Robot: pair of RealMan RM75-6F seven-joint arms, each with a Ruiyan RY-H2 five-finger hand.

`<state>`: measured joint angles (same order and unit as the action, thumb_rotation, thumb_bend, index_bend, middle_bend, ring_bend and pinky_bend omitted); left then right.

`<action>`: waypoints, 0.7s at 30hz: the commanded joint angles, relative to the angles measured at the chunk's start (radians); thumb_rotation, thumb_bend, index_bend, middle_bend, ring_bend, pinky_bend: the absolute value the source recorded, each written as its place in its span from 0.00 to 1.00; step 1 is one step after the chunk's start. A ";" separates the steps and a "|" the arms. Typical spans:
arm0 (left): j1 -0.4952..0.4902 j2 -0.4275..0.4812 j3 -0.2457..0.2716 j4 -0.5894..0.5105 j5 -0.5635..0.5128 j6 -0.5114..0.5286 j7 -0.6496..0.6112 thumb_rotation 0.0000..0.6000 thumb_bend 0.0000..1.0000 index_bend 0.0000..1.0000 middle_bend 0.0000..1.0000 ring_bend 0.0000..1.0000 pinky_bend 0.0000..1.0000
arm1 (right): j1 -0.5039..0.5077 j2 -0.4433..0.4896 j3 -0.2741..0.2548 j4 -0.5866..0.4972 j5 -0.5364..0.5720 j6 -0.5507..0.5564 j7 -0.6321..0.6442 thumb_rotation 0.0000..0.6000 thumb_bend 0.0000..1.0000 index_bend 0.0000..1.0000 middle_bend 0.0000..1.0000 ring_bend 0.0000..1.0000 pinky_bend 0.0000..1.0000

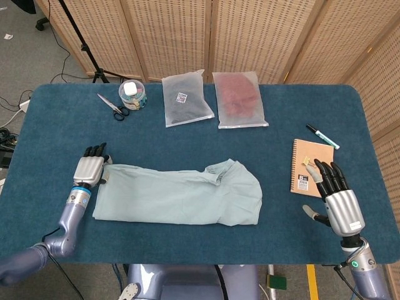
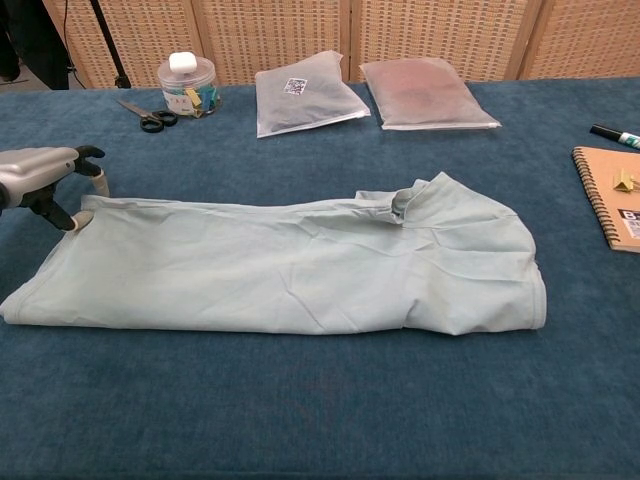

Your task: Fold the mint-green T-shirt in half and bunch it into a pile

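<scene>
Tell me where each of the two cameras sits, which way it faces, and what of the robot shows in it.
Head view: high above the near edge, looking steeply down on the whole blue table; shows both arms, the left hand at the mint-green T-shirt and the right hand beside the notebook.
Chest view: low at the near edge, facing across the table toward the wicker screens; only the left hand shows.
Shared: T-shirt, left hand, scissors, jar, two bagged garments, notebook, marker.
</scene>
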<state>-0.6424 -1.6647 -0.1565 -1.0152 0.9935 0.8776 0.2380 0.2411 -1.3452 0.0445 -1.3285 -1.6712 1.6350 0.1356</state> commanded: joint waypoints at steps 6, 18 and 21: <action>0.001 -0.007 -0.009 0.005 0.001 0.002 0.018 1.00 0.51 0.51 0.00 0.00 0.00 | -0.002 -0.001 0.004 0.000 -0.004 -0.004 0.001 1.00 0.09 0.00 0.00 0.00 0.00; 0.010 -0.019 -0.019 0.036 0.020 0.018 0.018 1.00 0.56 0.73 0.00 0.00 0.00 | -0.006 0.000 0.010 0.002 -0.008 -0.005 0.012 1.00 0.09 0.00 0.00 0.00 0.00; 0.013 -0.005 -0.022 0.039 0.020 0.018 0.024 1.00 0.56 0.76 0.00 0.00 0.00 | -0.007 0.000 0.011 0.002 -0.009 -0.006 0.013 1.00 0.09 0.00 0.00 0.00 0.00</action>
<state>-0.6306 -1.6729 -0.1774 -0.9783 1.0137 0.8954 0.2604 0.2343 -1.3452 0.0556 -1.3268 -1.6803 1.6286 0.1489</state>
